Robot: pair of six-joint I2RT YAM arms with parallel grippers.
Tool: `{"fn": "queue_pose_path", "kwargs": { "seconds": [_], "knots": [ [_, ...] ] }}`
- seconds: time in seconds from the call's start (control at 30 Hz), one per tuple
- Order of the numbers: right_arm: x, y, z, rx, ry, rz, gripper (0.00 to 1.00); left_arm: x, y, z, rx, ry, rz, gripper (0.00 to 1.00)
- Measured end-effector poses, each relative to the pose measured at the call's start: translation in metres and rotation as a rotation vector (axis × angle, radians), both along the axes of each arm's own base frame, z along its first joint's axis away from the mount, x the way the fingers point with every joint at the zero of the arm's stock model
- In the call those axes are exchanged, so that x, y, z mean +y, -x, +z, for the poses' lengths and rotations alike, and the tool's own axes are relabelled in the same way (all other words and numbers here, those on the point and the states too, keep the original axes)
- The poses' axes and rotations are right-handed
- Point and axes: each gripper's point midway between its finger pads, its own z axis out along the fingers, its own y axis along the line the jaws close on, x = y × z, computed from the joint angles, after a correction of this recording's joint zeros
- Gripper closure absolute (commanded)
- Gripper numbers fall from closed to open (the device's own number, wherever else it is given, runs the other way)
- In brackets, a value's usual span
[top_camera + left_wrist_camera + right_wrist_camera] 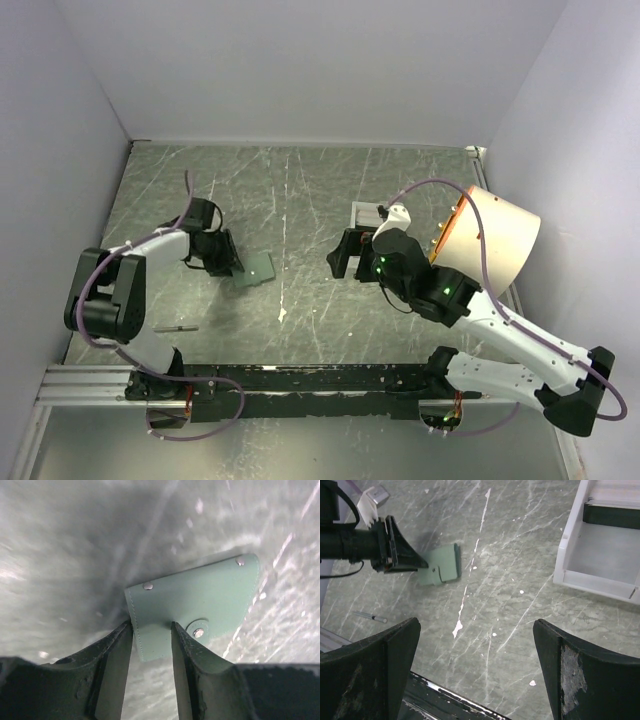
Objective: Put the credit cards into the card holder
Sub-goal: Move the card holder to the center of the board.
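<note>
Top external view. Sage-green card holder at table left, one edge under part-open left gripper, extending rightward from it. Wide-open right gripper well apart, rightward, nearer white tray with apparent dark card.

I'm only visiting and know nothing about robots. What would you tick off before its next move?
1. Left gripper grips the card holder: not yet, its fingers are part open over one edge.
2. Card holder opened: cannot tell; it looks flat.
3. Right gripper open and empty: ok.
4. Credit cards found: cannot tell; only a dark strip shows in the white tray.
5. Right gripper above the tray: not ok; the tray lies off to one side in the right wrist view.
</note>
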Motion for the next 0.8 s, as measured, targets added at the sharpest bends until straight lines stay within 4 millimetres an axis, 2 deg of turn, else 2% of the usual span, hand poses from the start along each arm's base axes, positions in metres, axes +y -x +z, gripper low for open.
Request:
{"fn": "queue_pose_path", "kwargs": {
  "seconds": [0.17,0.3,0.43,0.53,0.63,0.8],
  "knots": [
    [0.004,0.0,-0.007,0.027,0.003,-0.002,0.05,-0.04,0.03,0.003,0.004,0.05,-0.074,0.59],
    [0.01,-0.001,-0.019,0.07,0.011,-0.001,0.09,-0.072,0.055,0.009,-0.004,0.131,-0.107,0.58],
    [0.017,0.001,-0.03,0.115,0.014,0.007,0.1,-0.097,0.07,0.022,-0.019,0.212,-0.125,0.55],
    [0.022,0.002,-0.038,0.146,0.016,0.015,0.1,-0.106,0.071,0.031,-0.044,0.238,-0.135,0.48],
    [0.025,0.003,-0.043,0.166,0.018,0.019,0.12,-0.101,0.066,0.034,-0.074,0.205,-0.127,0.43],
    [0.029,0.005,-0.047,0.187,0.007,0.025,0.14,-0.089,0.037,0.039,-0.144,0.083,-0.11,0.43]
  ]
}}
